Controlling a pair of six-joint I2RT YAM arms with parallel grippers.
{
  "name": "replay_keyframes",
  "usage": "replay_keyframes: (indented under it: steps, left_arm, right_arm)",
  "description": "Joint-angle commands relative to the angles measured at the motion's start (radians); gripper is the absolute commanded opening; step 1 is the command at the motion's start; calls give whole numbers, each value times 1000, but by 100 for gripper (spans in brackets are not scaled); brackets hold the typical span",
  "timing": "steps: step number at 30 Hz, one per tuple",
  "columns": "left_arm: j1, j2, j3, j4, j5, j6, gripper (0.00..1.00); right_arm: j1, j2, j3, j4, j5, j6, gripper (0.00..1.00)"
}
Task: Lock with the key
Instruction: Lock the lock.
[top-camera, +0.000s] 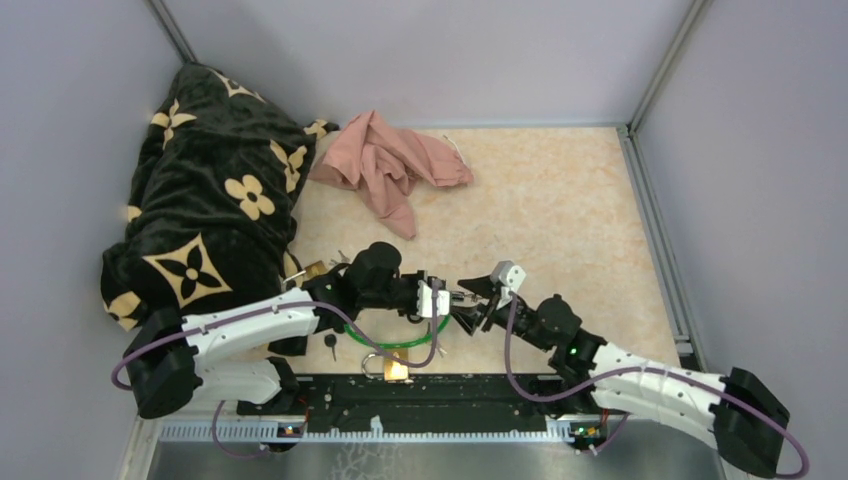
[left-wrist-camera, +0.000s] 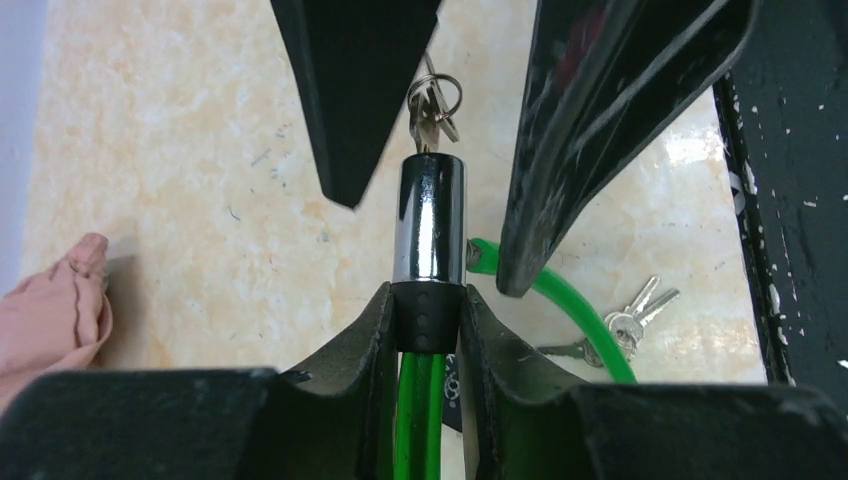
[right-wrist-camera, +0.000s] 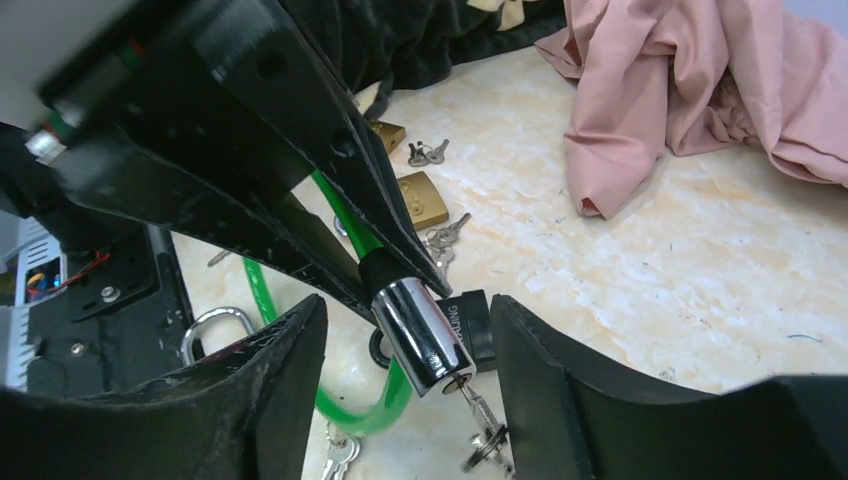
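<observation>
Chrome lock (left-wrist-camera: 428, 215) in L tool (left-wrist-camera: 425, 300), key (right-wrist-camera: 478, 410) within R tool (right-wrist-camera: 408, 312)

Free tabletop (top-camera: 560, 200) far right; blanket (top-camera: 210, 200) (far left), pink cloth (top-camera: 390, 165) (top centre); green cable lock (top-camera: 400, 345) central

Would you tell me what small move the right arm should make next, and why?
Probably close the right tool on the key: it sits in the chrome lock cylinder, which the left tool grips, and the right tool stands open astride it.
</observation>
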Motion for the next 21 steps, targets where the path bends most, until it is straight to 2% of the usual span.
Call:
replay_keyframes:
  steps: [1,4,5,6,10,12,17,19,21]
  left_arm:
    - [-10,-2,-47,-97,-22,-5,0]
    - [-9,-15,-62,-88,-8,32,0]
    - [-10,-20,-67,-85,-5,38,0]
    - [-10,-23,-69,-83,-2,40,0]
    - [-10,-37,-83,-67,6,42,0]
    - [-9,-41,-89,-64,9,44,0]
    - [-9,-60,-94,-63,11,43,0]
    - [-10,-67,-97,-59,13,43,0]
    - [-10,-76,-97,-59,14,43,0]
  right_arm:
    - [0,-160,90,-282,-49,46,66]
    - [-2,-259,147,-494,-39,89,79]
    - [-5,-286,177,-560,-41,104,88]
    - [-10,-298,206,-616,-44,118,93]
    - [-51,-254,335,-799,-43,192,94]
    - [-108,-189,388,-820,-122,243,89]
    - [-353,-55,404,-760,-443,365,59]
    - [-395,-58,370,-722,-478,371,52]
    - [-400,-63,342,-688,-501,359,51]
